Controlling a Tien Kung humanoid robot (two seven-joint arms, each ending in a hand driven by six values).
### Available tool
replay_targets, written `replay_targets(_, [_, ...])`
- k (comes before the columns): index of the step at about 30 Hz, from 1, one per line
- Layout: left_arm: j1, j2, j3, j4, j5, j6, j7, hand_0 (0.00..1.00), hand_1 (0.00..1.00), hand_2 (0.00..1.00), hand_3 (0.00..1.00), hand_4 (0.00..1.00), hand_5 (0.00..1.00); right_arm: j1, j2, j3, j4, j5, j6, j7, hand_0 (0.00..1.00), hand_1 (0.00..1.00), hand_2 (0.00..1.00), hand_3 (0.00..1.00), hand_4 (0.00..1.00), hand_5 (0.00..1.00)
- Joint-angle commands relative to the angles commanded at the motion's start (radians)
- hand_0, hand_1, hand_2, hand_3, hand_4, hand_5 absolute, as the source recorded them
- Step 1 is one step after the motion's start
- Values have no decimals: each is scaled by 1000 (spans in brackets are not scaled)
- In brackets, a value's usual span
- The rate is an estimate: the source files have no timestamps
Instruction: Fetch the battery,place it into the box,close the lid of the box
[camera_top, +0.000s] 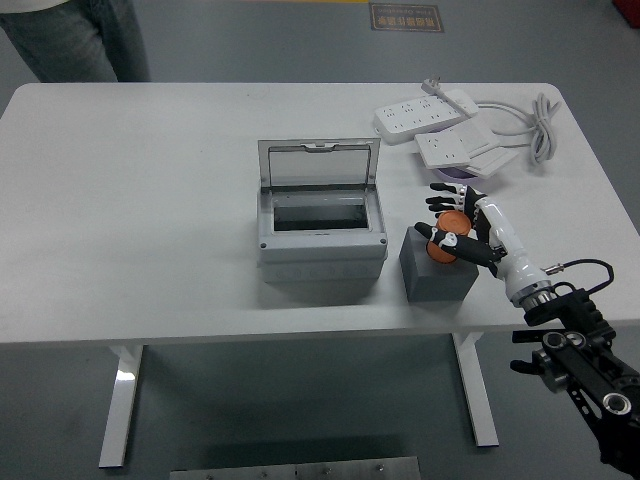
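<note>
Step in hand, as judged: fetching the battery (446, 246). Standing upright in a socket in the top of the grey block (437, 273), just right of the box (321, 238); orange, cylindrical, smooth by the look of it. Not yet lifted, so far as can be told.

Right hand (462, 226) reaching around the battery from the right, black fingers (441, 201) held out nearly straight behind it, thumb crossing its front. Not yet grasping the battery; hand still open, moving down around it. Left hand not appearing.

Box sitting at mid-table, pale grey plastic, rectangular, hard-edged. Lid (319, 163) standing open at the far side, clear panel in a grey frame, hinged along the rear. Dark cavity showing inside, apparently vacant.

Next move, as judged: closing the hand on the battery and pulling it straight up out of the socket, since any tilt risks binding or dragging the block along; then carrying leftward over the box's near-right rim and lowering into the cavity. Lid closing remaining after that.

Block looking matte, squat, square-edged, possibly foam; light enough to shift, by appearance.

Also noted: white power strips (425, 112) with coiled cable (541, 125) at the far right of the white table (130, 200), well apart from the work. Person's legs (75, 40) standing beyond the far-left corner, hands not showing.
</note>
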Motion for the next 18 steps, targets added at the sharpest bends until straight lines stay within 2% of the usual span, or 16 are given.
replay_targets(14, [-9, 4, -2, 0, 3, 3, -5, 631, 679, 560, 594, 550, 13, 11, -4, -21, -17, -12, -9, -9, 670, 684, 670, 748, 963, 316])
replay_targets(15, [-10, 4, -2, 0, 3, 3, -5, 630, 679, 559, 594, 549, 13, 12, -4, -23, -19, -14, -9, -11, 665, 687, 676, 747, 833, 116])
replay_targets(18, [-11, 5, -2, -1, 3, 4, -6, 630, 679, 559, 594, 549, 13, 16, -4, -28, -24, -19, -9, -14, 665, 687, 676, 747, 833, 116])
